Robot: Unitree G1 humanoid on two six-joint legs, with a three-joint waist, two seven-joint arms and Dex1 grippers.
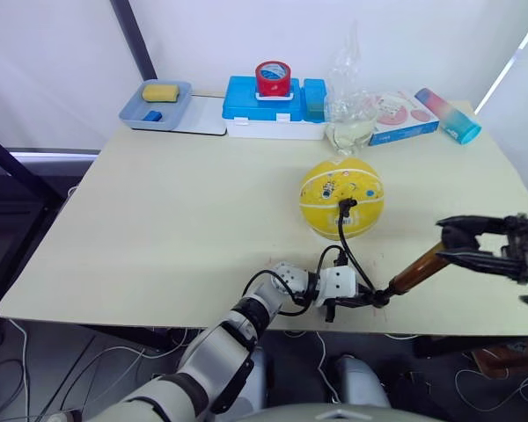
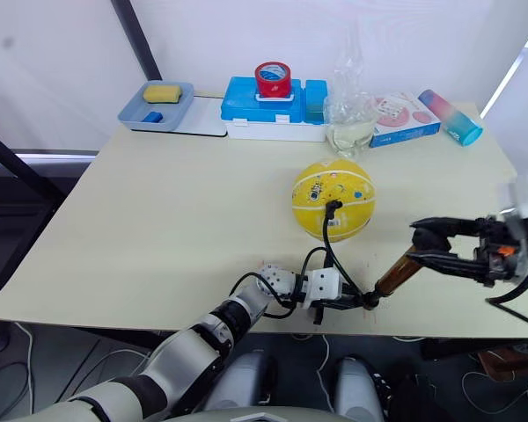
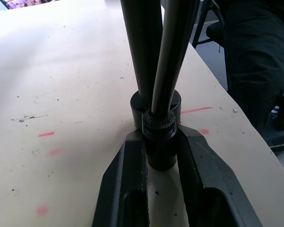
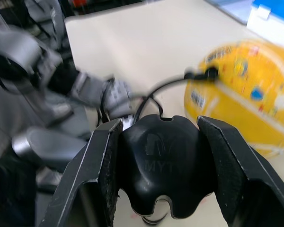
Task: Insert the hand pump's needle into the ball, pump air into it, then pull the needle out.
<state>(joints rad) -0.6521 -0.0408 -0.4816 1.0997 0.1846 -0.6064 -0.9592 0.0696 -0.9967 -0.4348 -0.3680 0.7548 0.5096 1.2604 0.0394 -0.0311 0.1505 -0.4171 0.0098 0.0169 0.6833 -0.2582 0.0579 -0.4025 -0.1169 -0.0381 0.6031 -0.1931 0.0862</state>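
— Both grippers are gripping the hand pump (image 1: 415,271), low and right of centre in the head view. Where exactly?

— The left gripper (image 1: 363,301) is pinching its black bottom cap against the table (image 1: 158,220); the right gripper (image 1: 451,244) is clamping the black handle (image 4: 163,161).

— And the ball (image 1: 341,198)?

— It is sitting mid-frame, with the needle (image 1: 347,206) fitting plugged into it.

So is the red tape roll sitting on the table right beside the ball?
No, the red tape roll sits atop the blue box, well behind the ball.
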